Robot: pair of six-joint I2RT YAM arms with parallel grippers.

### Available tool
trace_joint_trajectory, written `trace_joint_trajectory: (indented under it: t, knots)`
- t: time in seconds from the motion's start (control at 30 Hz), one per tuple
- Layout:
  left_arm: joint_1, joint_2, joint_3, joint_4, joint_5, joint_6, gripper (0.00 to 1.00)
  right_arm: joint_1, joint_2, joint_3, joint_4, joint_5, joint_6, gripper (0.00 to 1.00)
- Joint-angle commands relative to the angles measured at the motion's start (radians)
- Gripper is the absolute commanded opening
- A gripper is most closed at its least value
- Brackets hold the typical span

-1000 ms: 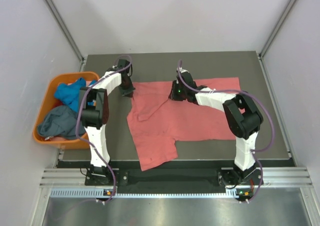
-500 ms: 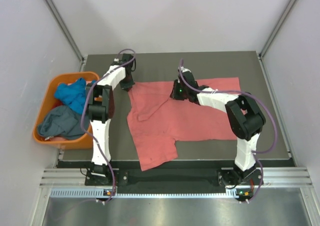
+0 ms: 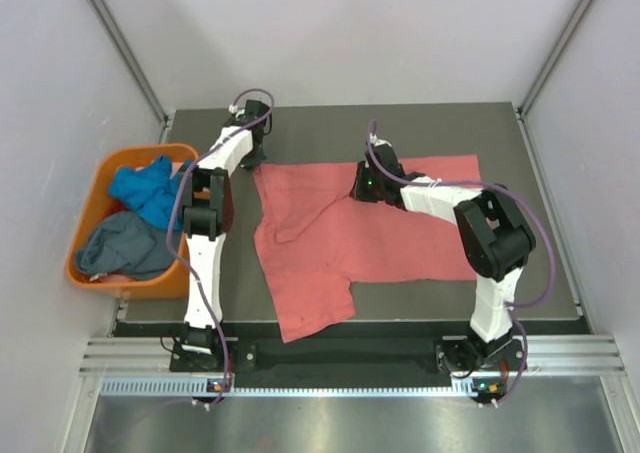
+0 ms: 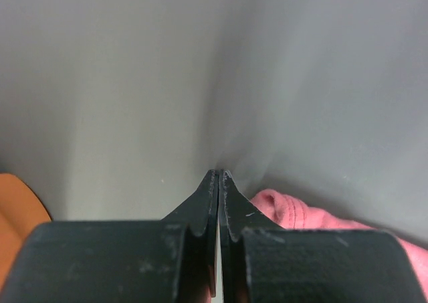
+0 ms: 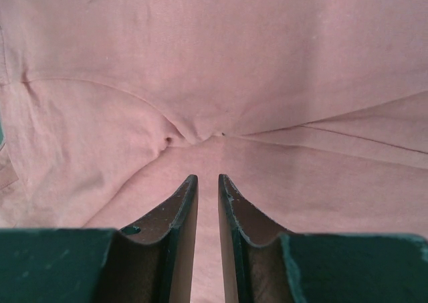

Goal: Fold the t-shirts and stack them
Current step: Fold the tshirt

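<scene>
The salmon-pink t-shirt (image 3: pixel 390 238) lies spread flat on the dark table, one sleeve hanging over the near edge. My left gripper (image 3: pixel 257 156) is at the shirt's far left corner with its jaws shut; in the left wrist view (image 4: pixel 219 172) pink cloth (image 4: pixel 301 213) bunches just right of the tips. My right gripper (image 3: pixel 362 186) rests on the shirt's far middle; in the right wrist view (image 5: pixel 207 177) its jaws stand a narrow gap apart over creased pink cloth (image 5: pixel 267 62). The bright blue t-shirt (image 3: pixel 140 188) and the slate grey-blue t-shirt (image 3: pixel 118 248) lie crumpled in the tub.
The orange plastic tub (image 3: pixel 110 161) stands on the table's left end; its rim shows in the left wrist view (image 4: pixel 17 209). Grey walls close in the back and sides. Bare dark table (image 3: pixel 520 133) shows beyond and right of the shirt.
My left gripper has moved toward the far edge. My right gripper has shifted slightly right on the shirt.
</scene>
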Motion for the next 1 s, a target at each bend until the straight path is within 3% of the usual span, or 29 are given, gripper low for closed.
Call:
trace_joint_trajectory:
  t: [0.0, 0.1, 0.3, 0.5, 0.97]
  knots:
    - [0.007, 0.085, 0.022, -0.031, 0.037, 0.028, 0.00, -0.003, -0.059, 0.013, 0.026, 0.014, -0.024, 0.19]
    - [0.007, 0.045, 0.056, -0.091, 0.072, 0.039, 0.01, -0.003, -0.059, 0.021, 0.011, 0.014, -0.031, 0.20]
    - [0.033, -0.090, 0.032, -0.120, 0.258, 0.055, 0.21, -0.003, -0.067, 0.021, 0.006, 0.012, -0.028, 0.20]
    - [0.060, -0.145, -0.083, -0.106, 0.321, 0.058, 0.23, -0.002, -0.087, 0.004, 0.006, -0.001, -0.022, 0.20]
    - [0.063, -0.195, -0.179, -0.065, 0.379, 0.016, 0.24, -0.002, -0.115, -0.024, 0.008, -0.001, -0.024, 0.20]
